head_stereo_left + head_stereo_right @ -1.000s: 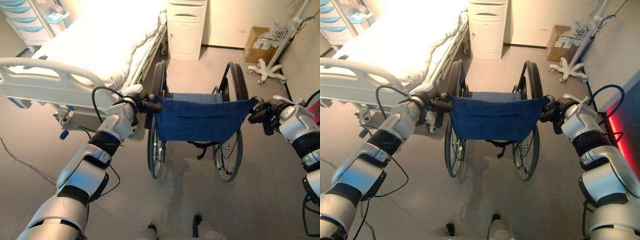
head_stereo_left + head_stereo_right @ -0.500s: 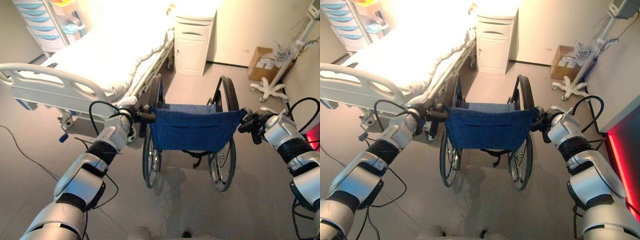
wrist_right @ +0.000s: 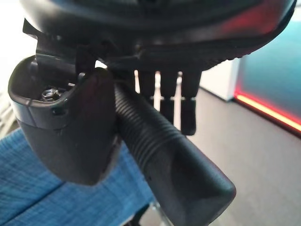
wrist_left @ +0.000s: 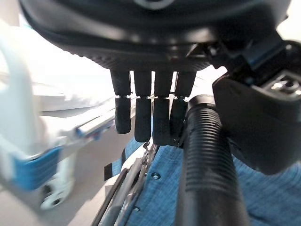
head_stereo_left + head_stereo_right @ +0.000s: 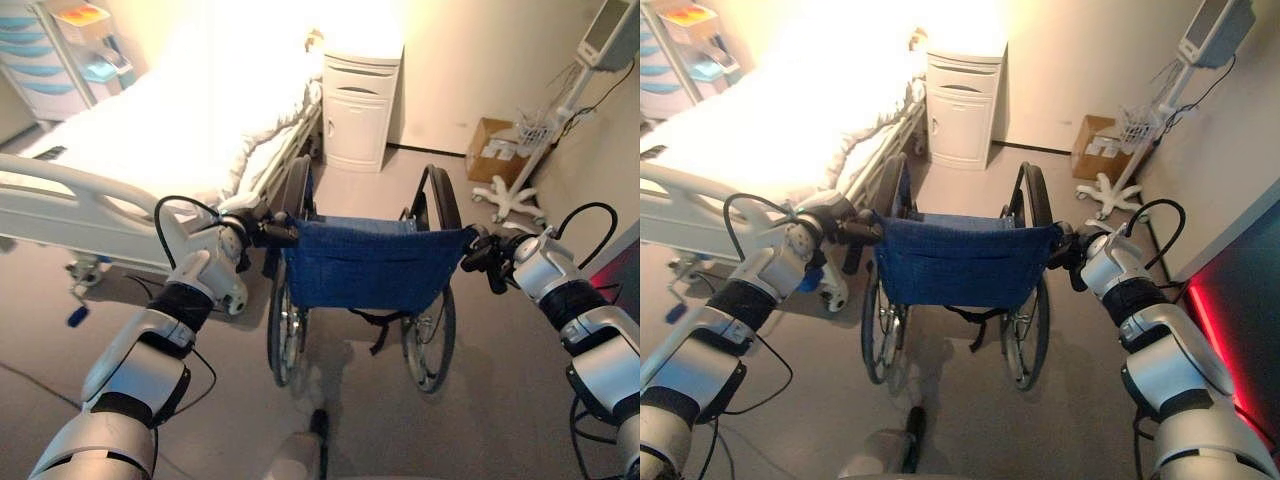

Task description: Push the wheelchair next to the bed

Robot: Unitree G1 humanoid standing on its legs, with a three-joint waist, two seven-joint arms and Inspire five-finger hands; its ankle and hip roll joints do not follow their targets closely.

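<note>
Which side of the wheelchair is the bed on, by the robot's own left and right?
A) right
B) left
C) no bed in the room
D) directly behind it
B: the bed lies on the robot's left of the wheelchair, whose handles are gripped by the left robot hand and the right robot hand.

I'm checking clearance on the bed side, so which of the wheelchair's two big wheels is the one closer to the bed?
The left big wheel, below the left hand: it runs beside the bed, while the right wheel faces open floor.
</note>
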